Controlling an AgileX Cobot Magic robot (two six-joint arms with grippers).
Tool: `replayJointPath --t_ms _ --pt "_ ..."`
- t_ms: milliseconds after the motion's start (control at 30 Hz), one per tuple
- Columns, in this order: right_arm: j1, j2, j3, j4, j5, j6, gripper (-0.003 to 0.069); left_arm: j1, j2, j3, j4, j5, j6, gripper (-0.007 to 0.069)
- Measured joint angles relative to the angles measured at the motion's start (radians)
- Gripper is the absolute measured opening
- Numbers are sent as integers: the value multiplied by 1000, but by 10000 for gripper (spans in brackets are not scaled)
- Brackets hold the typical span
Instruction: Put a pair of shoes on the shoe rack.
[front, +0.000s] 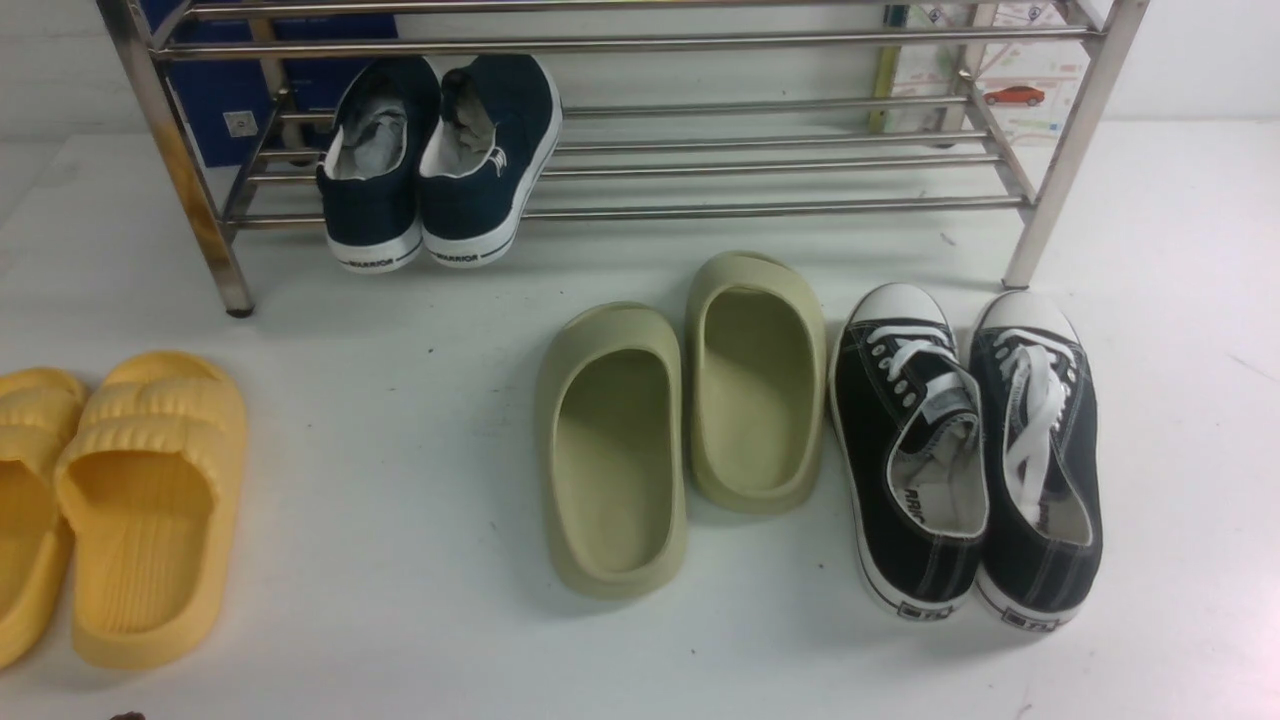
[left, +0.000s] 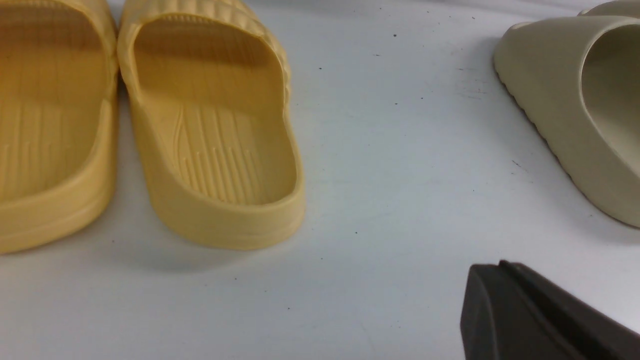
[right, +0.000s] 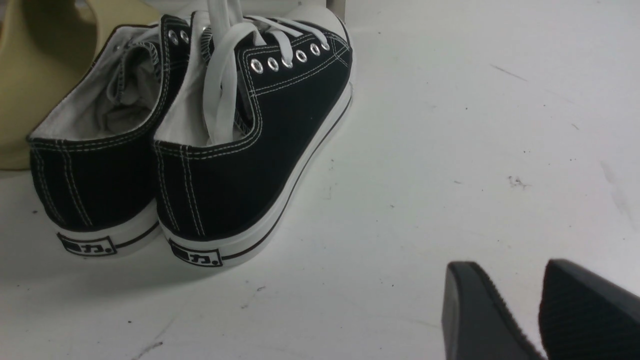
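Right gripper (right: 537, 305) empty; shoes (front: 440, 160) toes-rearward.

Inspector A: Count of footwear, by kind?

Inspector B: Navy slip-on shoes (front: 440, 160): two, on one shoe rack (front: 770, 160). Olive-green slippers (front: 680, 420): two. Black lace-up sneakers (front: 965, 455): two. Yellow slippers (front: 110, 500): two.

Inspector A: Total?

Inspector B: Eight items, four pairs. Six on the counter (front: 400, 620), two on the rack.
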Motion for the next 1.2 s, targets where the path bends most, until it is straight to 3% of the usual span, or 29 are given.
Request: replayJointPath --t_ms 1200 --pt "0 0 0 0 0 0 239 0 0 0 -1 -1 3 22"
